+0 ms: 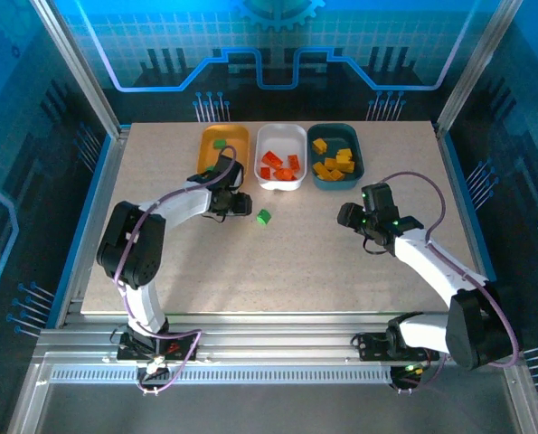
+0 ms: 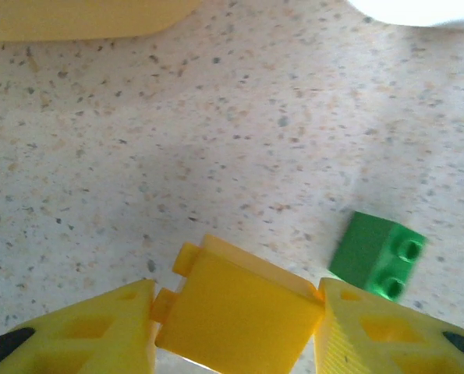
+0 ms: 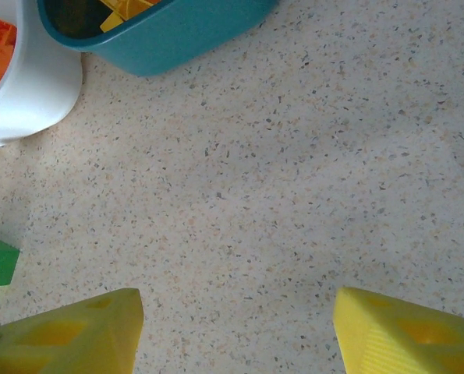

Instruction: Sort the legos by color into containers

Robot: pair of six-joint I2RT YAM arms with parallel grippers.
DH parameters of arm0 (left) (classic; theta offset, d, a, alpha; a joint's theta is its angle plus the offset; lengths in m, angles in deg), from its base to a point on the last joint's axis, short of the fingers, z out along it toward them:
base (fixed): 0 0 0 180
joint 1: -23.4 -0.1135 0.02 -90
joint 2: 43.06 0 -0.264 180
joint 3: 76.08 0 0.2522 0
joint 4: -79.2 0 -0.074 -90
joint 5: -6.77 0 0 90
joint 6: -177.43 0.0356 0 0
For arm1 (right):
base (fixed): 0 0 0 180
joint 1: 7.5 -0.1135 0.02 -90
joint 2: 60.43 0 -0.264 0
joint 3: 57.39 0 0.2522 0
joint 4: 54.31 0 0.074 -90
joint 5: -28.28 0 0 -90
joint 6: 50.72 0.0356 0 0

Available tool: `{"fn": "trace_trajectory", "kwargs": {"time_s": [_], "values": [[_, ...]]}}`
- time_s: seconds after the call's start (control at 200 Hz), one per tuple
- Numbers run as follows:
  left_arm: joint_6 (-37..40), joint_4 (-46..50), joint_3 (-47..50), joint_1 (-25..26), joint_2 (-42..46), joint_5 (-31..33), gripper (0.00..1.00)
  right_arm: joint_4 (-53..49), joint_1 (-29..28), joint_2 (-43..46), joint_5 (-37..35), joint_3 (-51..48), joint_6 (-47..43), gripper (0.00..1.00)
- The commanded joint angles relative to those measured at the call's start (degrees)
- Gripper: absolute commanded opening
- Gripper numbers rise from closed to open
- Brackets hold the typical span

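1. Your left tool (image 1: pixel 239 204) sits at 6 o'clock of the orange-yellow tray (image 1: pixel 207 163), close to its near rim.
2. In the left wrist view, that tool's fingers (image 2: pixel 99 331) are drawn in on a yellow lego (image 2: pixel 239 312). Both inner faces press against the brick's sides, and its studs face the left finger. I cannot tell whether the brick rests on the table (image 1: pixel 278 271) or hangs just off it.
3. A loose green lego (image 1: pixel 263 216) lies on the table at 3 o'clock of your left tool, just beside it. In the left wrist view it lies studs sideways at 2 o'clock of the held brick, hard by the right finger.
4. Your right tool (image 3: pixel 238 319) stands with its jaws well apart and nothing between them but bare table. In the top view it is at 6 o'clock of the teal tray (image 1: pixel 359 163).
5. The three trays stand in a row at the table's 12 o'clock edge. The orange-yellow one is at 9 o'clock of the white tray (image 1: pixel 261 149) and the teal one at its 3 o'clock, each just beside its neighbour.
6. The orange-yellow tray holds a second green lego (image 1: pixel 220 143). The white tray holds red-orange legos (image 1: pixel 280 165) and the teal tray holds yellow legos (image 1: pixel 334 163).
7. In the right wrist view, the teal tray's corner is at 11 o'clock, the white tray's at 10 o'clock and the loose green lego at 8 o'clock.
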Motion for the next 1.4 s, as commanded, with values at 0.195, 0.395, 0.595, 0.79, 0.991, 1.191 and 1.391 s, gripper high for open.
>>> {"fn": "trace_trajectory", "kwargs": {"time_s": [0.195,0.395,0.595,0.79,0.991,1.191,1.391], "values": [[-2.8,1.5,-16.2,7.6,-6.0,-8.7,0.49,-0.7,-0.8,-1.0,-2.6,1.3,0.4,0.67],[-7.1,-5.2,-27.7,8.7,-16.7,-16.7,0.47,-1.1,-0.5,-0.3,-3.7,1.1,0.5,0.67],[-8.9,-7.1,-41.8,9.8,-26.5,-18.5,0.47,-1.0,0.1,0.4,-3.8,0.6,0.7,0.67],[-10.6,-5.3,-52.8,10.3,-33.7,-18.5,0.47,-0.8,0.6,0.9,-2.4,0.4,1.0,0.67],[-12.9,-3.4,-60.9,10.6,-38.8,-18.0,0.48,-0.2,1.3,1.9,-1.1,-0.2,1.1,0.67],[-16.1,-0.7,-73.7,10.7,-46.2,-18.3,0.55,-0.2,1.7,2.5,0.4,-0.3,1.2,0.68],[-17.2,-1.0,-75.3,10.8,-45.8,-18.4,0.81,-0.3,1.9,3.2,0.6,-0.3,1.2,0.68]]}}
